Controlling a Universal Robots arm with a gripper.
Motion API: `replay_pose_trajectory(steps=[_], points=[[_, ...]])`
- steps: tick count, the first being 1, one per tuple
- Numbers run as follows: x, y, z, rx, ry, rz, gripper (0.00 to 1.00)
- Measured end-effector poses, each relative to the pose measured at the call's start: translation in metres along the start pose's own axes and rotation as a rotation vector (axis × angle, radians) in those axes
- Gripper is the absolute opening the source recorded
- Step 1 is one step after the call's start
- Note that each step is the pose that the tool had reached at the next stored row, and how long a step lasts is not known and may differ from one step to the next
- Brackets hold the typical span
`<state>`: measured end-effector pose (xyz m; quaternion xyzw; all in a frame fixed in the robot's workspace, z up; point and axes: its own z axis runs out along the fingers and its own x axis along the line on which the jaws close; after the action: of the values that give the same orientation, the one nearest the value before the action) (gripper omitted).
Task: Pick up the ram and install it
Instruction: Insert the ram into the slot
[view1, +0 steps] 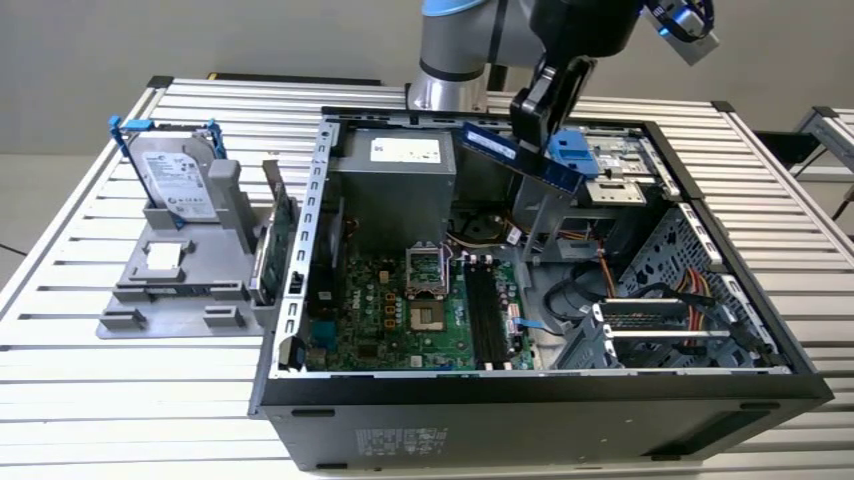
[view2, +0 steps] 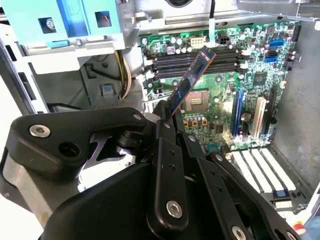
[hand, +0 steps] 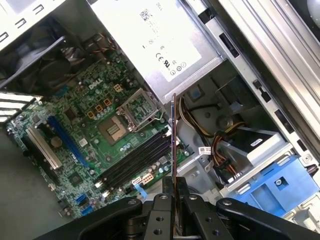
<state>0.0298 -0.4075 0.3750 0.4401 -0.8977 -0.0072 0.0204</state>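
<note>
The ram (view1: 507, 148), a thin bluish stick, hangs tilted in the air over the open computer case (view1: 534, 385). My gripper (view1: 534, 128) is shut on the middle of it, above the back of the case near the power supply. In the second wrist view the ram (view2: 192, 79) sticks out from the fingertips (view2: 161, 109) toward the black memory slots (view2: 195, 60). The first wrist view has the ram (hand: 173, 140) edge-on, rising from the gripper (hand: 175, 184) beside the slots (hand: 135, 162). The slots (view1: 487, 315) lie well below and nearer the case's front.
A silver hard drive (view1: 180, 180) stands in a grey holder (view1: 174, 290) at the exterior view's left, with a green card (view1: 274, 250) on edge beside it. Inside the case are the power supply (view1: 394, 185), a blue drive caddy (view1: 571, 150) and cables (view1: 641, 290).
</note>
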Motion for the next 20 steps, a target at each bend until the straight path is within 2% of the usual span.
replay_pose_trajectory(steps=[10, 20], points=[[0.0047, -0.0045, 0.0000, -0.0013, -0.0013, 0.042, 0.00], [0.0105, -0.0090, 0.0001, -0.0031, -0.0032, 0.103, 0.00]])
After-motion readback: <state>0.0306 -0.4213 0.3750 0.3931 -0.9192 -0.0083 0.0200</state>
